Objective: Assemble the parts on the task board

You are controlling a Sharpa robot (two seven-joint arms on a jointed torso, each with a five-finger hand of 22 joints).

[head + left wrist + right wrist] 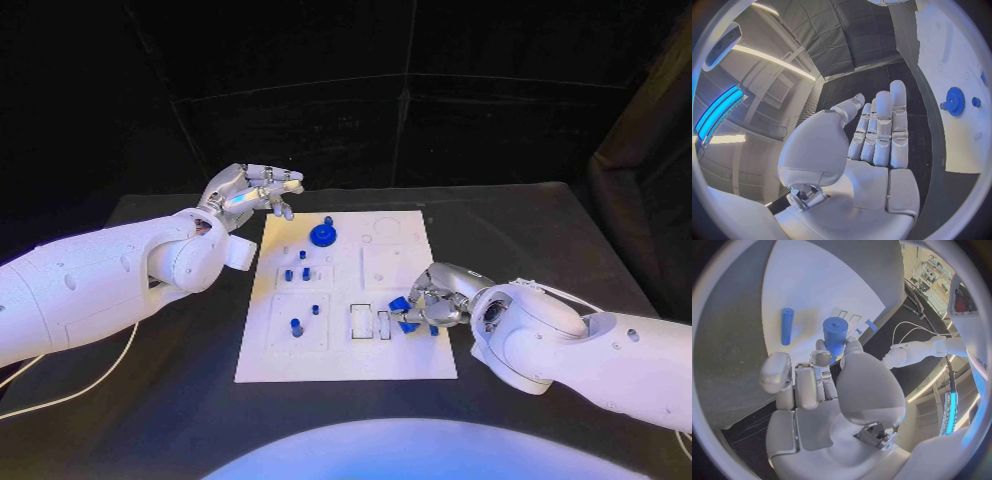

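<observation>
The white task board (389,355) lies in the middle of the black table. A blue gear (323,235) stands near its far end, and small blue pegs (296,272) stand in its left half. My right hand (436,298) hovers over the board's right edge and pinches a blue cylinder (835,335) between thumb and finger; the same cylinder (401,306) shows just above the board. Another blue peg (786,326) lies on the board (817,280) beyond the fingers. My left hand (254,190) hovers off the board's far left corner, its fingers (882,127) extended and holding nothing. The gear (954,101) lies beside it.
Rectangular slots (361,322) are cut in the board just left of my right hand. A white cable (72,385) trails over the table under my left arm. Bare black table (534,240) surrounds the board on both sides.
</observation>
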